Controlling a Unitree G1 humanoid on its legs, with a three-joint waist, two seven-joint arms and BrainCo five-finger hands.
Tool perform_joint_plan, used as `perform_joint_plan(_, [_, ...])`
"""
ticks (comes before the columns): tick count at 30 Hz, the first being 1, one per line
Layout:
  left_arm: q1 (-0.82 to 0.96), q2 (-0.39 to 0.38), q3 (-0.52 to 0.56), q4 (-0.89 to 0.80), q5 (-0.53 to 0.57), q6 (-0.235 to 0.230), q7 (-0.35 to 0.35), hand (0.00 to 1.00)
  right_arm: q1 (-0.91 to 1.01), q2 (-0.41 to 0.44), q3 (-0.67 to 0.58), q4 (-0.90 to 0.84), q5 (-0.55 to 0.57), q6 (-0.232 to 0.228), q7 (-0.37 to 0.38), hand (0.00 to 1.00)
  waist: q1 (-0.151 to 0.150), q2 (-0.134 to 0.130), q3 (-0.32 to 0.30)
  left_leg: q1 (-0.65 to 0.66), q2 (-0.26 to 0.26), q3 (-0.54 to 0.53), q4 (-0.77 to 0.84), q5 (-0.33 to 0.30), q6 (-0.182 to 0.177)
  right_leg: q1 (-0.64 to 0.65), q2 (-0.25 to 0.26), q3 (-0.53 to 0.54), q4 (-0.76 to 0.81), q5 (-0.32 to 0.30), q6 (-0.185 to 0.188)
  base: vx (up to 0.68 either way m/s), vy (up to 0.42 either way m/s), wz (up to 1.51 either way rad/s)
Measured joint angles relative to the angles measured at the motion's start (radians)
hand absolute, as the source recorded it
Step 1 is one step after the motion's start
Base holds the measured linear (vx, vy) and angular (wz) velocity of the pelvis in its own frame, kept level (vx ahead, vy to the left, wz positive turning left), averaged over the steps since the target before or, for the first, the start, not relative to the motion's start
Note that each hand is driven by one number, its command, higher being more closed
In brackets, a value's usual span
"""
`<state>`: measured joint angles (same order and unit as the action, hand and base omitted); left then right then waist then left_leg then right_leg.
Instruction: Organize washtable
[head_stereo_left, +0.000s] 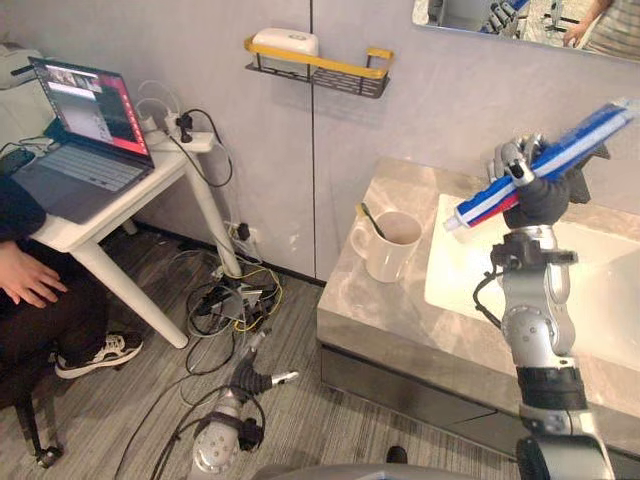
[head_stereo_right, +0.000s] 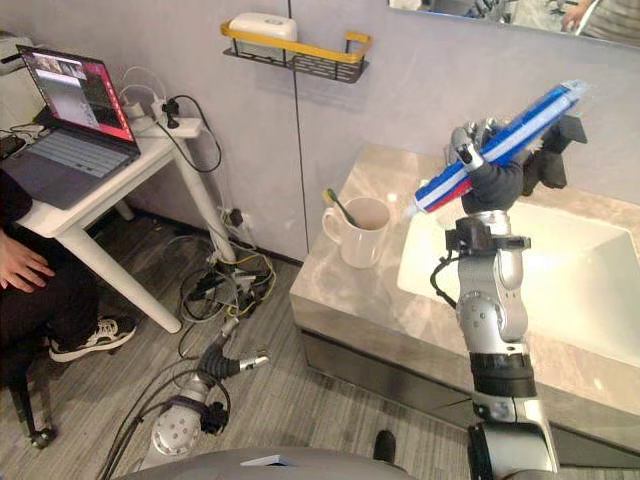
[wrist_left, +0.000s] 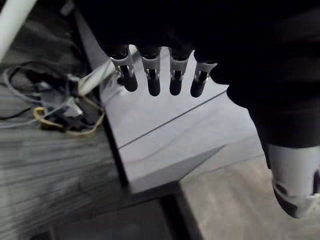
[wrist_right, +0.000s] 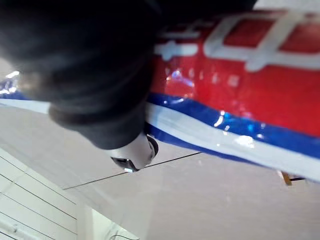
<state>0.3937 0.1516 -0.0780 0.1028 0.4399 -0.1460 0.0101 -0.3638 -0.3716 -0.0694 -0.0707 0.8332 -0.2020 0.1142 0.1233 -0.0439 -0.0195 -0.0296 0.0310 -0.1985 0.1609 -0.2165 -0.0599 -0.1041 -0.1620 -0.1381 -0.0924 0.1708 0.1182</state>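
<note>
My right hand (head_stereo_left: 535, 198) is clamped round the toothpaste tube (head_stereo_left: 575, 143), held aloft. If my grip slackens, it could drop into the sink (head_stereo_left: 600, 295).

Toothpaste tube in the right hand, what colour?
The toothpaste tube is blue, white and red striped; the right wrist view shows it best.

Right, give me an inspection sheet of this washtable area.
Surface: grey stone counter with a white sink set in it.
Job's things: toothpaste tube held up over the sink; mug on the counter left of the sink, toothbrush standing in it.
Clutter: nothing seen.
Hands: right hand curled round the tube; left hand low near the floor, fingers relaxed, holding nothing.
Cables: cable tangle on the floor beside the white table.
Surroundings: wall shelf holding a white box; laptop on the white table; person seated there; mirror above.
</note>
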Motion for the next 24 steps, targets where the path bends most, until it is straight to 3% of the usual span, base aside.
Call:
perform_joint_plan(5, [-0.046, -0.006, 0.001, 0.283, -0.042, 0.028, 0.005, 0.0, -0.093, -0.05, 0.06, 0.02, -0.035, 0.012, -0.014, 1.0, 0.001, -0.004, 0.0, -0.003, 0.001, -0.003, 0.002, 0.0, 0.0, 0.0, 0.001, -0.003, 0.0, 0.0, 0.0, 0.0, 0.0, 0.0])
perform_joint_plan(12, [-0.053, -0.006, 0.008, 0.409, -0.109, 0.059, 0.024, 0.0, -0.166, -0.076, 0.113, 0.084, -0.039, 0.018, -0.029, 1.0, 0.007, -0.016, 0.0, -0.009, 0.003, -0.013, 0.003, 0.004, -0.004, 0.0, 0.001, -0.012, 0.0, 0.0, -0.001, -0.02, -0.002, 0.04])
perform_joint_plan(24, [-0.117, 0.006, 0.045, 0.604, -0.12, 0.073, 0.044, 0.0, -0.242, -0.096, 0.16, 0.119, -0.072, 0.021, -0.025, 1.0, 0.023, -0.025, 0.012, -0.009, 0.003, -0.013, 0.002, 0.005, -0.005, 0.0, 0.002, -0.012, 0.0, 0.0, -0.001, 0.0, 0.0, 0.0])
